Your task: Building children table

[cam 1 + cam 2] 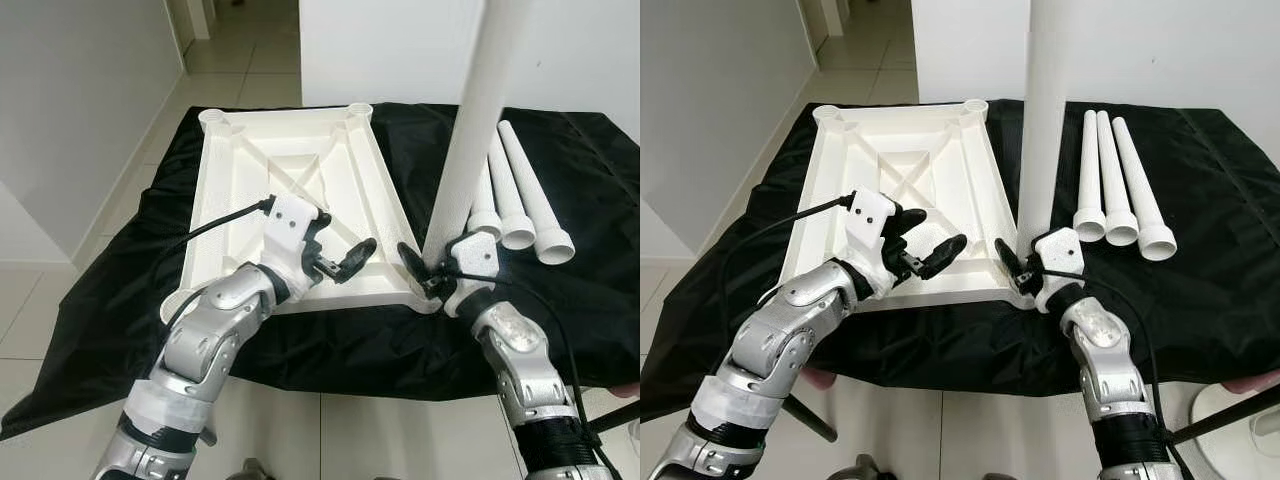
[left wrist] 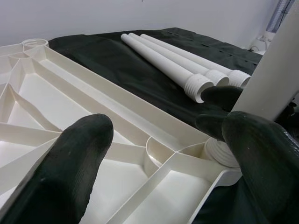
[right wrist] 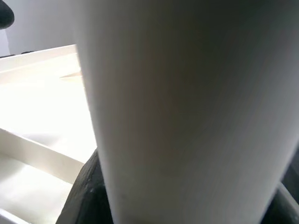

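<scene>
Pale tiled floor and white walls around me, and in front a low surface draped in a black cloth. On the cloth lies the white tabletop, upside down, ribbed underside facing up, with round sockets at its corners.

My right gripper is at the tabletop's near right corner, fingers closed around the base of a white table leg. The leg stands upright, leaning slightly, its threaded end sitting at that corner socket. From the right wrist camera the leg is a white column right against the lens, with a black finger on one side.

My left gripper hovers over the near edge of the tabletop, just beside the leg, fingers spread apart and holding nothing. Through the left wrist camera I see both black fingertips framing the corner socket.

Three more legs lie side by side on the cloth to the right, threaded ends towards me.
</scene>
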You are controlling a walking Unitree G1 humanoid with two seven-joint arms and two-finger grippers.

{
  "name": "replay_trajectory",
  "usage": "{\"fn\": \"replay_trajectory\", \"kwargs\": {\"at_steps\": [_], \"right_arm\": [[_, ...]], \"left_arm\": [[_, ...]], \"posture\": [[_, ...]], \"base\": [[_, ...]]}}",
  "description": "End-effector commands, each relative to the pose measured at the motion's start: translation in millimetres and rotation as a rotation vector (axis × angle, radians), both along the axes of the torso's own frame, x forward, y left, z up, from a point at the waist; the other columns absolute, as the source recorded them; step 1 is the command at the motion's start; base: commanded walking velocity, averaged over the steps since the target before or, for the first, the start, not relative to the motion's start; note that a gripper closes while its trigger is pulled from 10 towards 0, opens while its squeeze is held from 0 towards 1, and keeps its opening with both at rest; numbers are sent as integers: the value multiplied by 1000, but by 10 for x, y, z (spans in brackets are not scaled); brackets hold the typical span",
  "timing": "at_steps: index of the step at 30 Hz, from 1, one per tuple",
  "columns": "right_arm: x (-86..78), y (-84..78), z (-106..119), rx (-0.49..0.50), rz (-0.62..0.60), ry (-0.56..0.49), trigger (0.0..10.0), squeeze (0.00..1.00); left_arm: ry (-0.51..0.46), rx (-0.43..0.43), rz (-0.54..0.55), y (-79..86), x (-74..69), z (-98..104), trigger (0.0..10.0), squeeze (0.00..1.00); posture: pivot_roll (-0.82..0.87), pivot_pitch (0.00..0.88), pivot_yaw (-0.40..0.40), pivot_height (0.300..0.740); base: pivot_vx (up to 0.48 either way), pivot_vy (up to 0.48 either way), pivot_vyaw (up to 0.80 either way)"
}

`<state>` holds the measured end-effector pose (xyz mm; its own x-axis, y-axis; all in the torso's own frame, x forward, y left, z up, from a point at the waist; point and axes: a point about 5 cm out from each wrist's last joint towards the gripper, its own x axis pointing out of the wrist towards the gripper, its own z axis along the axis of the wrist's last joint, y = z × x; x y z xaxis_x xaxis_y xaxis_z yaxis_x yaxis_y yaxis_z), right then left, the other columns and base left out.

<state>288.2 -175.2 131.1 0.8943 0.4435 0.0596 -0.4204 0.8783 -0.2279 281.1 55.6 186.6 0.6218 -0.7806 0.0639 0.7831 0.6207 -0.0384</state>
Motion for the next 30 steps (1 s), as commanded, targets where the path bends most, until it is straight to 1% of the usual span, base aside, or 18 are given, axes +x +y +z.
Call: {"fn": "replay_trajectory", "kwargs": {"at_steps": [1,3,4,7,9,13,15,18,24,30], "right_arm": [[-95,20,-406,5,-7,207,10000,0],[-88,11,-416,50,-29,229,10000,0],[-88,11,-416,50,-29,229,10000,0],[-72,-8,-426,106,-53,257,10000,0],[-51,-18,-424,128,-67,258,10000,0],[35,-27,-351,193,-82,277,10000,0],[35,-27,-351,193,-82,277,10000,0],[57,-13,-317,165,-59,269,10000,0],[64,3,-341,170,-53,295,10000,0],[47,33,-339,168,-53,273,10000,0]], "left_arm": [[-7,2,-35,-3,1,33,10000,0],[-7,4,-37,-5,-1,33,10000,0],[-7,4,-37,-5,-1,33,10000,0],[-8,4,-38,-9,0,37,10000,0],[-9,4,-38,-6,5,41,10000,0],[-11,7,-43,-8,6,45,10000,0],[-11,7,-43,-8,6,45,10000,0],[-11,7,-44,-11,3,45,10000,0],[-8,4,-37,-11,-1,42,10000,0],[-8,2,-35,-15,-8,40,10000,0]], "posture": [[-12,0,66,740],[-12,0,66,740],[-12,0,66,740],[-12,0,66,740],[-13,0,73,740],[-15,1,75,740],[-15,1,75,740],[-12,1,72,740],[-9,2,68,740],[-6,2,58,740]], "base": [[0,0,0],[0,0,0],[0,0,0],[0,0,0],[0,0,0],[0,0,0],[0,0,0],[0,0,0],[0,0,0],[0,0,0]]}}
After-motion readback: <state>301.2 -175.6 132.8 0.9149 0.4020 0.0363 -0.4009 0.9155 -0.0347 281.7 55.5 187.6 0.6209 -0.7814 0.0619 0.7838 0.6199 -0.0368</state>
